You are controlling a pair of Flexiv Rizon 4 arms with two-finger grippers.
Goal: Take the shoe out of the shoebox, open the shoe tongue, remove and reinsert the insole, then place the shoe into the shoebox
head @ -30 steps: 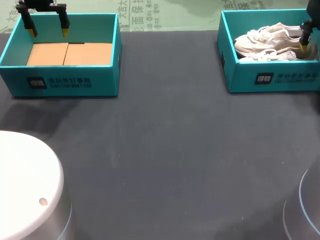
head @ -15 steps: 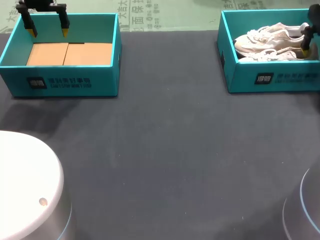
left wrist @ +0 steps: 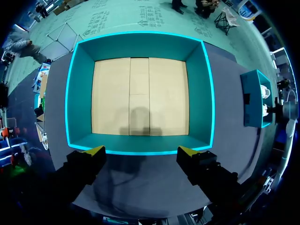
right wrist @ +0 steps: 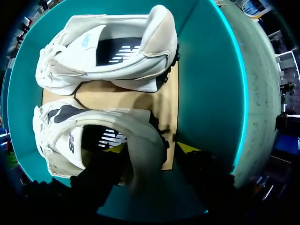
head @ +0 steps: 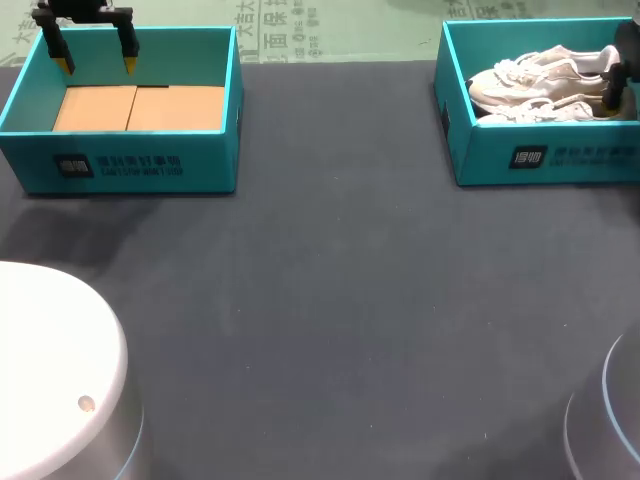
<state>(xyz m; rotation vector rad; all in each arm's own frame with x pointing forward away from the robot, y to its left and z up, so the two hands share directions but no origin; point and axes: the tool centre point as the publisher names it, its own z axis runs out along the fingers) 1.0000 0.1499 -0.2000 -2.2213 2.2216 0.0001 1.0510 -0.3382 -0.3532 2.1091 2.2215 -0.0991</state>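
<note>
Two white sneakers lie side by side in the teal shoebox (head: 540, 155) at the table's far right. My right gripper (head: 611, 97) is down inside that box at the heel of the front sneaker (head: 540, 108). In the right wrist view its fingers straddle this sneaker's heel (right wrist: 145, 154): one tip is inside the shoe opening, the other outside with a gap to the heel, so the gripper (right wrist: 151, 149) is open. The second sneaker (right wrist: 117, 51) lies ahead of it. My left gripper (head: 97, 66) hangs open above the other teal box (left wrist: 140, 47), holding nothing.
The left teal box (head: 130, 160) holds only a cardboard floor. My arms' round joints show at the near left (head: 60, 370) and near right (head: 610, 420). The dark tabletop (head: 340, 300) lies between the two boxes.
My right gripper has shifted slightly to the right at the sneaker's heel, and its fingers have drawn closer together. The left arm has not moved.
</note>
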